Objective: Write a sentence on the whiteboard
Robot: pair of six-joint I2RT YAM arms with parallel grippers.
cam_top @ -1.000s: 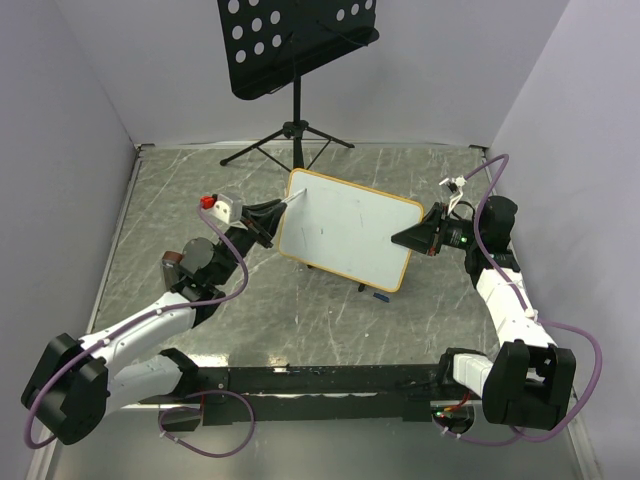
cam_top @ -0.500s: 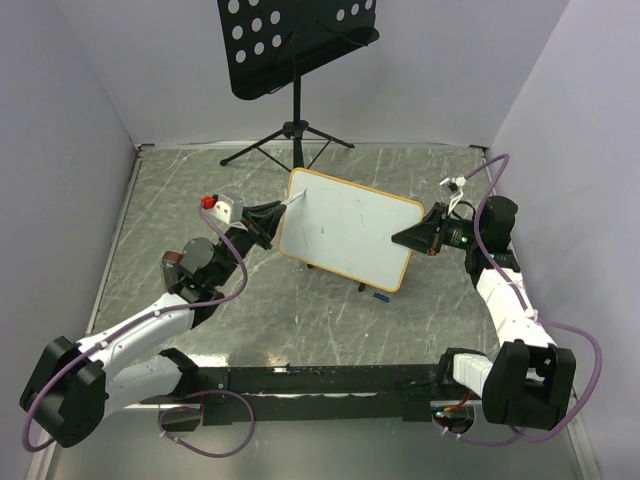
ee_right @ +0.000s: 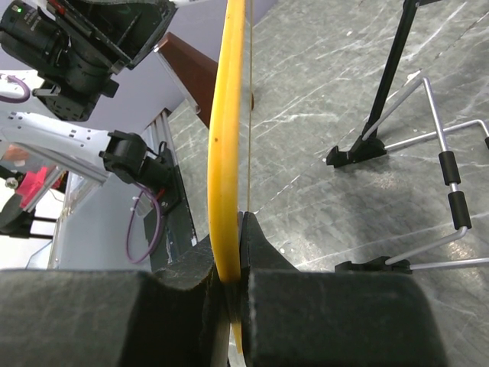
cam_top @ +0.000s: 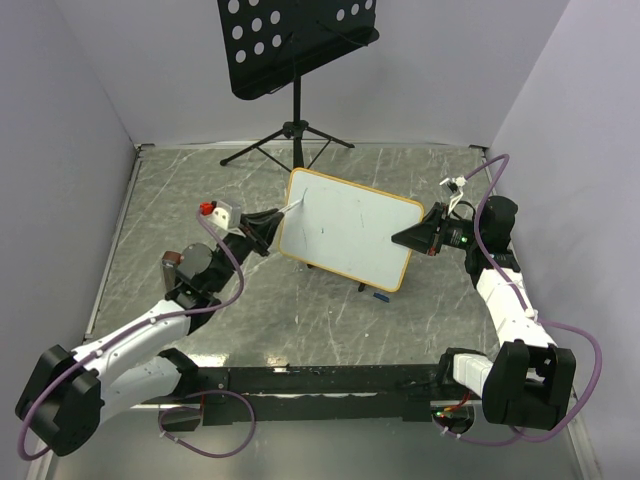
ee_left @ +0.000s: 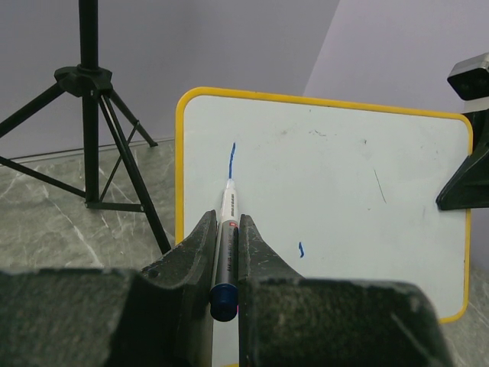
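Note:
The whiteboard (cam_top: 345,228) stands tilted on the table, white with a yellowish frame. It also shows in the left wrist view (ee_left: 328,191). It bears only a short blue vertical stroke (ee_left: 232,159) near its upper left and a small blue tick (ee_left: 301,248); no words of the sentence show. My left gripper (cam_top: 268,222) is shut on a marker (ee_left: 227,229), whose tip sits at the stroke's lower end. My right gripper (cam_top: 410,238) is shut on the board's right edge (ee_right: 227,115).
A black perforated music stand (cam_top: 296,40) on a tripod (ee_left: 92,115) stands behind the board. A small blue cap (cam_top: 380,296) lies on the table in front of the board. A wire easel (ee_right: 439,168) stands behind the board. Grey walls close in left and right.
My left arm has drawn back slightly to the left and toward me, with the marker tip staying at the board's upper left. The right arm and the board have not moved.

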